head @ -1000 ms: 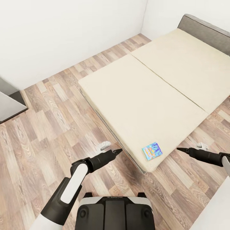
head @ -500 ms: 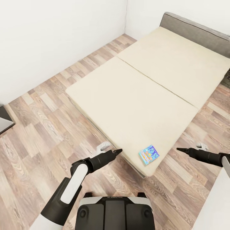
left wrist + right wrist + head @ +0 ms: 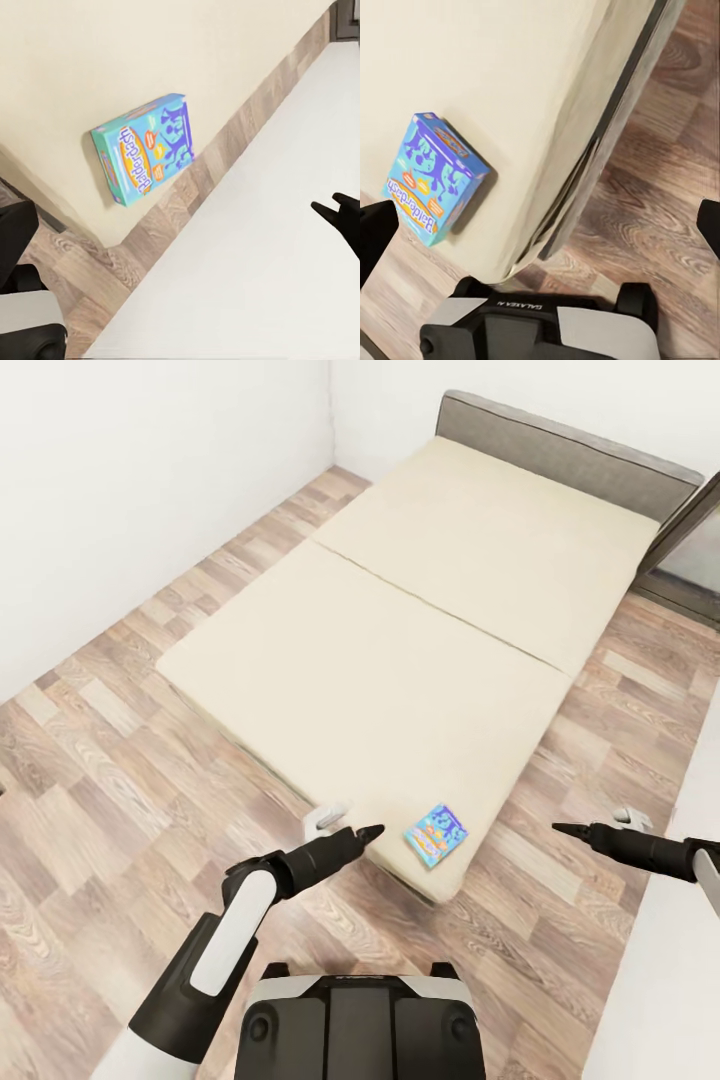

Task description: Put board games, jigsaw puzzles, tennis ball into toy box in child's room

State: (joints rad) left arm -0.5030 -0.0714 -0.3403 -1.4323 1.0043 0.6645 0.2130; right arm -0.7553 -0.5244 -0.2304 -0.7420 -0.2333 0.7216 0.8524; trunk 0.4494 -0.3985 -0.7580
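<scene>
A small blue board game (image 3: 436, 833) lies flat on the beige bed (image 3: 400, 660), close to its near corner. Both wrist views show the same box (image 3: 144, 157) (image 3: 435, 176). My left gripper (image 3: 372, 829) hovers over the floor just left of that corner, open and empty. My right gripper (image 3: 560, 827) hangs over the floor on the corner's other side, open and empty, with its fingers (image 3: 376, 232) standing far apart. The toy box, the table, the jigsaw puzzles and the tennis ball are out of view.
The grey headboard (image 3: 560, 455) stands against the far wall. Wood floor (image 3: 120, 780) runs along the bed's left side and foot. A white surface (image 3: 660, 980) borders the view at the right. My base (image 3: 360, 1020) is near the bed's corner.
The camera has turned, so the bed and the blue box sit further left in the picture. Both arms keep the same pose.
</scene>
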